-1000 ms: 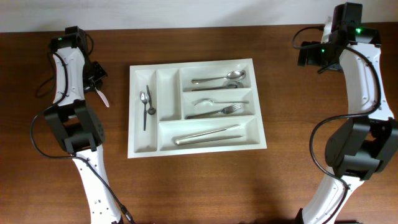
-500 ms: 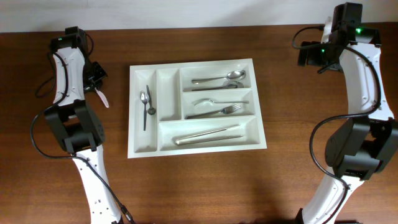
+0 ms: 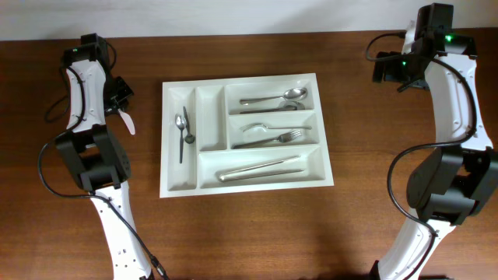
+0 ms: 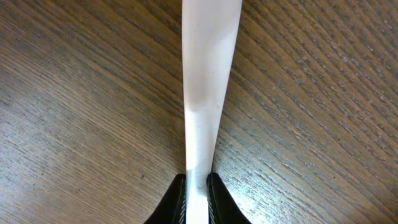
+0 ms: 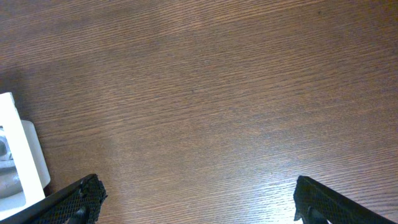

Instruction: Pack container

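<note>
The white container (image 3: 245, 183) lies in the middle of the table, with metal spoons, forks and a knife in its compartments. Its corner shows at the left edge of the right wrist view (image 5: 25, 155). My left gripper (image 3: 120, 109) is left of the container, shut on a white plastic utensil (image 3: 128, 122). In the left wrist view the utensil's white handle (image 4: 208, 74) runs up from between the shut jaws (image 4: 197, 193) just above the wood. My right gripper (image 3: 389, 68) is open and empty at the far right, over bare wood (image 5: 199, 193).
A small metal spoon (image 3: 180, 136) lies in the leftmost narrow compartment. Two spoons (image 3: 272, 99) are in the top long one, forks (image 3: 268, 134) in the middle, a knife (image 3: 261, 169) in the bottom. Brown wooden table all round.
</note>
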Motion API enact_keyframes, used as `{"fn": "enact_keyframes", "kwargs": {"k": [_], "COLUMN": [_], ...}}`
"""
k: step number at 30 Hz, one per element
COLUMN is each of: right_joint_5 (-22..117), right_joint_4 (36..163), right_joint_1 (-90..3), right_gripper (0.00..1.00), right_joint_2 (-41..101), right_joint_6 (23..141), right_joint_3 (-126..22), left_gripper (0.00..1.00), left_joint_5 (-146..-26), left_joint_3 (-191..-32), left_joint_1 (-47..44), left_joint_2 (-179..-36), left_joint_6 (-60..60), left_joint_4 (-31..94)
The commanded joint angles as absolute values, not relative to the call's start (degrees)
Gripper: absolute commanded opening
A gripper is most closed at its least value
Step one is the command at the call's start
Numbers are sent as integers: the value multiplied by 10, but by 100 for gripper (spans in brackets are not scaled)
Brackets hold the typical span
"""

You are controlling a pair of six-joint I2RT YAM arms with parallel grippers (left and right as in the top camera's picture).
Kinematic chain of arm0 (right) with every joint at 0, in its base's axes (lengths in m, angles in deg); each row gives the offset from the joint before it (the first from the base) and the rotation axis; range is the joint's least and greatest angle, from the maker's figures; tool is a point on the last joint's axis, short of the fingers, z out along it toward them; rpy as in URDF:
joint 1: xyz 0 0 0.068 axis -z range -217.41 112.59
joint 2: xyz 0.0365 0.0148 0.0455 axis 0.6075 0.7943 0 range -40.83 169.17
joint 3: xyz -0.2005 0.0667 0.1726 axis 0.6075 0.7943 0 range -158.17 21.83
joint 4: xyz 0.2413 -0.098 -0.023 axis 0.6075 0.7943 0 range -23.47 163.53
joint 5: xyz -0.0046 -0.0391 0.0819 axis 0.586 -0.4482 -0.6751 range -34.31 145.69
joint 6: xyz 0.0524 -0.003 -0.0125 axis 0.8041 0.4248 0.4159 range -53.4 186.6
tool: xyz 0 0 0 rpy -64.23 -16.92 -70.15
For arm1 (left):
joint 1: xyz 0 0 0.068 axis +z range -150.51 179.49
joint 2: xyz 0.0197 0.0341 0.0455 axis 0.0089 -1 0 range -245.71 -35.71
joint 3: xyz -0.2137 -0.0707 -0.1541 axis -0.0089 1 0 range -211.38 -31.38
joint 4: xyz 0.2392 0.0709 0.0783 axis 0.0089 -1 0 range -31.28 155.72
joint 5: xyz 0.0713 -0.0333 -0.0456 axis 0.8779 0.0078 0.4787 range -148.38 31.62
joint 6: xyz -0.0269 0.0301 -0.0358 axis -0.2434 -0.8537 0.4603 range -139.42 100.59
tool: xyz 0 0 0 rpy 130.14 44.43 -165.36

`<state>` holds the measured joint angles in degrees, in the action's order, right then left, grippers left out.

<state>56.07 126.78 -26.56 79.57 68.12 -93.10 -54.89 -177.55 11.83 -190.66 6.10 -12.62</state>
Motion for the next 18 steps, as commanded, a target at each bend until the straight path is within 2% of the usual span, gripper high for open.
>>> {"fn": "enact_keyframes", "kwargs": {"k": [1, 14, 17, 18], "right_joint_5": [562, 562, 562, 562], "right_joint_4": [1268, 1268, 1268, 1268], "right_joint_1": [-265, -265, -265, -265], "right_gripper": [99, 99, 99, 99], "right_joint_2": [786, 786, 786, 786], "right_joint_6": [686, 686, 686, 686], "right_joint_3": [-930, -930, -930, -930], "left_gripper": [9, 10, 23, 33], "left_joint_5": [-560, -567, -567, -567], "left_joint_3": [-1748, -1748, -1748, -1748], "left_joint_1": [107, 91, 91, 91], "left_joint_2": [-1989, -2029, -2034, -2036], "left_joint_6": [54, 54, 54, 54], "left_joint_4": [-108, -107, -104, -105]}}
